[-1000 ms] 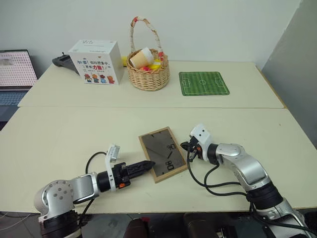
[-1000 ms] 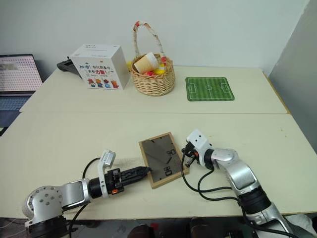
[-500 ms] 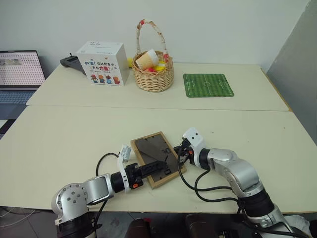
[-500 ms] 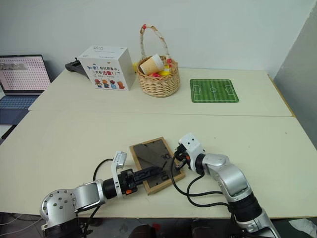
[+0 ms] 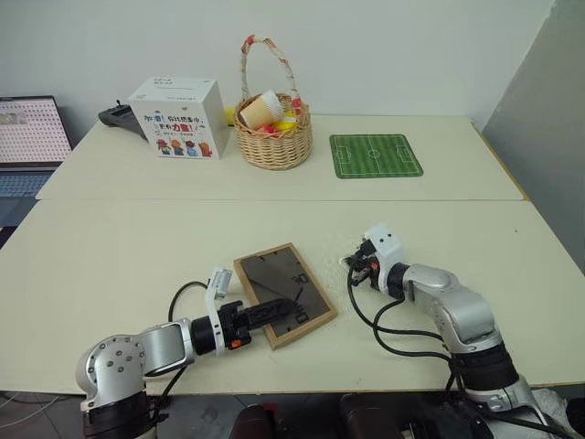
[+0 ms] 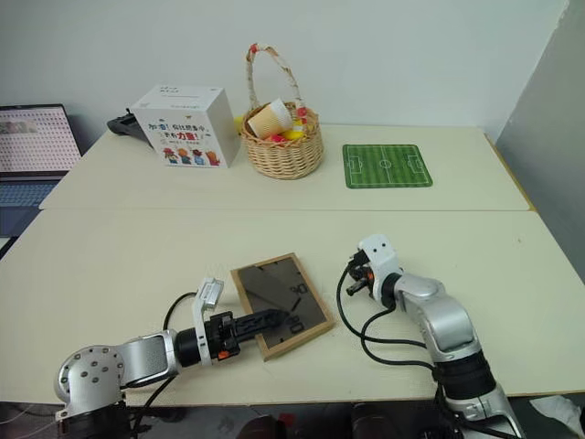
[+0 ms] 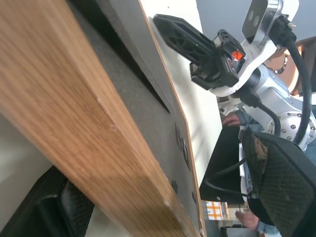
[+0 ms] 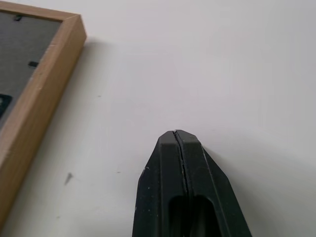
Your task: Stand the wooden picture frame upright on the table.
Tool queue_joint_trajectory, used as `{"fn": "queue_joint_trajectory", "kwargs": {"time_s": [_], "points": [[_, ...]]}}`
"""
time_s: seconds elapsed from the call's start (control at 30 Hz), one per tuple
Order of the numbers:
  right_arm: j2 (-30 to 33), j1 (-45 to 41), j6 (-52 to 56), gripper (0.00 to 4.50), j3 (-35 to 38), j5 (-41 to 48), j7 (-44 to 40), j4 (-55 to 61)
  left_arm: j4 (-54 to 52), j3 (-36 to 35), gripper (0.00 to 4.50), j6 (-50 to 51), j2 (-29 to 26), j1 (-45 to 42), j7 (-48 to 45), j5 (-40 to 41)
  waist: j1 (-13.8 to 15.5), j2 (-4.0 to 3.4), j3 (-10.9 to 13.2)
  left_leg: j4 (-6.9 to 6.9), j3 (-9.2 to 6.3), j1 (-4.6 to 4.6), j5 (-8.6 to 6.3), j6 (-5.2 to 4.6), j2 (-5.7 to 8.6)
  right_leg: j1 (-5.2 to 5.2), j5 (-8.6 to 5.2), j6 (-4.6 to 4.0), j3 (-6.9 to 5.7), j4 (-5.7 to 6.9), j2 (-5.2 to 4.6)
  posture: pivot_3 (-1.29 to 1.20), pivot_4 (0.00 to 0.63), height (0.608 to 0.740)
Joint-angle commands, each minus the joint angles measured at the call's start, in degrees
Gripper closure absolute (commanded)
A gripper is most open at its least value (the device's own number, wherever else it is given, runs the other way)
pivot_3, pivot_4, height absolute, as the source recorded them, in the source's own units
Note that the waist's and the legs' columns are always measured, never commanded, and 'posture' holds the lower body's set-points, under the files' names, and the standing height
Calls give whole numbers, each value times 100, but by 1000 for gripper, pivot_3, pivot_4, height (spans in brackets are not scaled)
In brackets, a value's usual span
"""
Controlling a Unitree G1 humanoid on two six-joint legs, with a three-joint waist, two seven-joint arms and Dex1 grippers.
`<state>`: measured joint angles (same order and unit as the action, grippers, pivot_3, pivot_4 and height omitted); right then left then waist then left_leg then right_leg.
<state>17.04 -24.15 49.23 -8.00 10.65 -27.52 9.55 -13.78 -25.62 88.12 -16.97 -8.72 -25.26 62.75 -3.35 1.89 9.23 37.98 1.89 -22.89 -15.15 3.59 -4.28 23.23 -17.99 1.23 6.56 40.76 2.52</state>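
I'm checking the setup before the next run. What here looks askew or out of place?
The wooden picture frame lies flat, back panel up, skewed to the table edge, not upright. The left claw straddles its near border, fingers open. In the basket a paper cup lies tipped over. Nothing looks spilled or damaged.

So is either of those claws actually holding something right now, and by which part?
The left gripper straddles the wooden picture frame's near edge, fingers wide, one above and one below; a firm hold cannot be told. The right gripper is shut, empty.

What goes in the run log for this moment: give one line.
light wood picture frame: flat, back up | left gripper: open, straddling near frame edge | right gripper: shut, off frame | pale cream table
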Motion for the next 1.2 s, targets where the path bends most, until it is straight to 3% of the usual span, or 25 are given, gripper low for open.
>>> {"fn": "queue_joint_trajectory", "kwargs": {"time_s": [0.03, 0.47, 0.6, 0.7, 0.83, 1.0, 1.2], "points": [[3, -181, -208, 4500, 112, 82, -30, 14, 11, 76, 742, -43, 15, -13, 193, 16, 0, 0, 0, 0, 1, 0, 0, 0, 0, 0, 0, 0, 1, -1, 0, 0, 150, 740], [53, -451, -191, 4500, 422, 295, -81, -22, 4, 72, 3161, -96, -363, -130, 127, 172, 3, 1, 3, -2, 2, -5, 0, 0, -1, 4, -1, 0, 1, -5, -1, 0, 150, 740], [276, -838, 205, 4500, 798, 1187, -839, 310, 271, 124, 3222, -409, -894, -827, -110, 73, 3, 9, 27, -2, -3, -5, 0, 1, 0, 6, 0, 0, -4, -2, 1, 0, 150, 740], [460, -1190, 860, 4050, 1158, 2260, -1526, 541, 793, 86, 3222, -449, -1259, -1598, -437, 208, 8, 16, 42, -2, -10, -9, 0, 1, -1, 5, 0, -1, -13, -3, 4, 0, 150, 740], [682, -1645, 1242, 3055, 1266, 3043, -2121, 416, 1011, 614, 3222, -741, -1766, -2152, -1043, -99, 10, 20, 64, -3, -15, -24, 0, 0, -8, 7, -2, -5, -49, -23, 2, 0, 150, 740], [484, -2206, 854, 2010, 856, 2874, -2152, -110, 1004, 1378, 3222, -1233, -2321, -2350, -1874, -526, -1, 17, 67, -15, -22, -46, 7, 19, -20, 14, -3, -8, -72, -55, -3, 0, 150, 740], [-36, -2550, 156, 796, 306, 2412, -1985, -580, 963, 1724, 3222, -1444, -2458, -2531, -2275, -692, 24, 15, 68, -2, -28, -107, 12, 27, -25, 66, -2, -11, -93, -41, -6, 0, 150, 740]]}}
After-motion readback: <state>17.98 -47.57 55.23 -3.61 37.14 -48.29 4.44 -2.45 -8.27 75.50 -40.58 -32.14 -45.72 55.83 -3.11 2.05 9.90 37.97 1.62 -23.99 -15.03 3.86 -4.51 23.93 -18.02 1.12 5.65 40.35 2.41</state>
